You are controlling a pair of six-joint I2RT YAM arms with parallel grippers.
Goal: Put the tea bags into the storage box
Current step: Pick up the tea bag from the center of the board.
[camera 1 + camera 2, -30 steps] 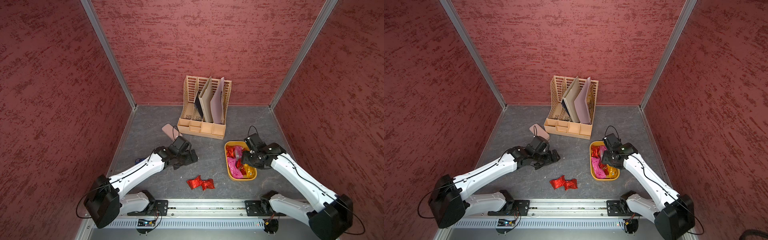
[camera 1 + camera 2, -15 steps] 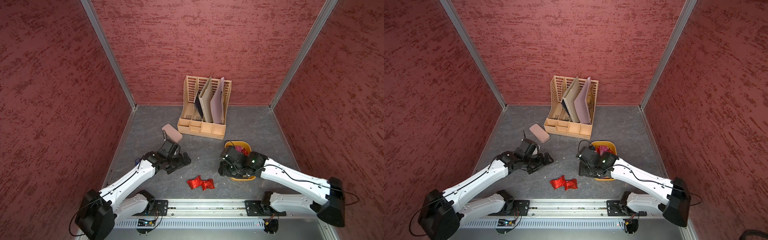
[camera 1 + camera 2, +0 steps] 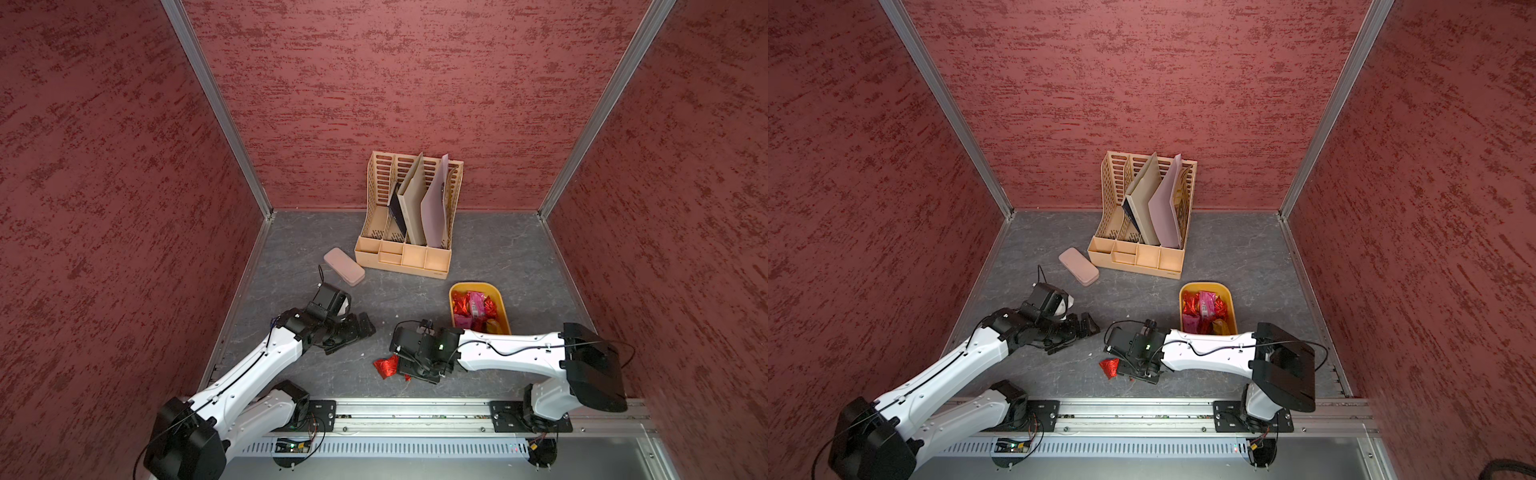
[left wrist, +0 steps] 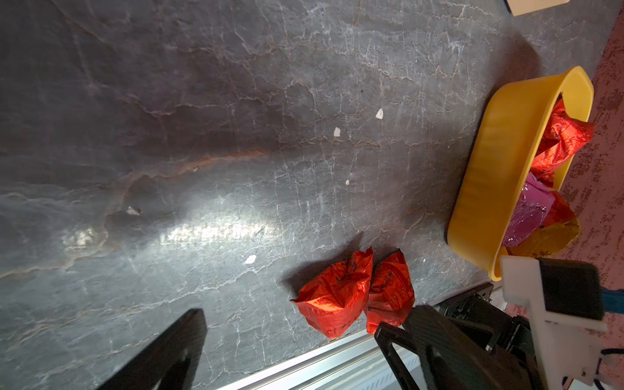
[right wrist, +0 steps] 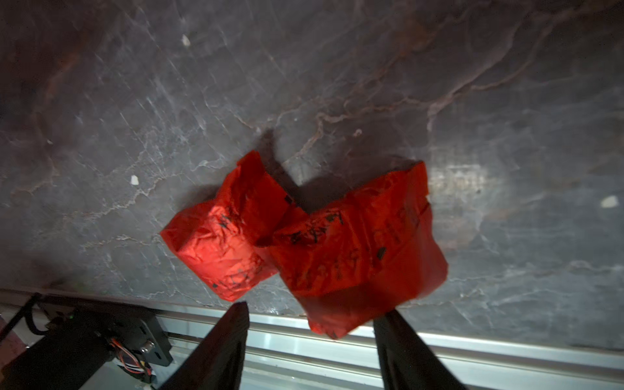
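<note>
The right fingers (image 5: 231,341) stand apart, straddling a corner of the two red tea bags (image 5: 337,253) at 6 o'clock on the bench (image 3: 415,291). The left fingers (image 4: 175,344) stand open at 8 o'clock. Other tea bags (image 3: 473,307) lie in the storage box (image 3: 473,286) at 3 o'clock.

White arms (image 3: 266,365), black joints (image 3: 592,365), seemingly thin cables (image 3: 505,343)

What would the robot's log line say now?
right jaws: open astride red tea bag | second red bag: touching it | left jaws: open, empty | storage box: holds several bags
</note>
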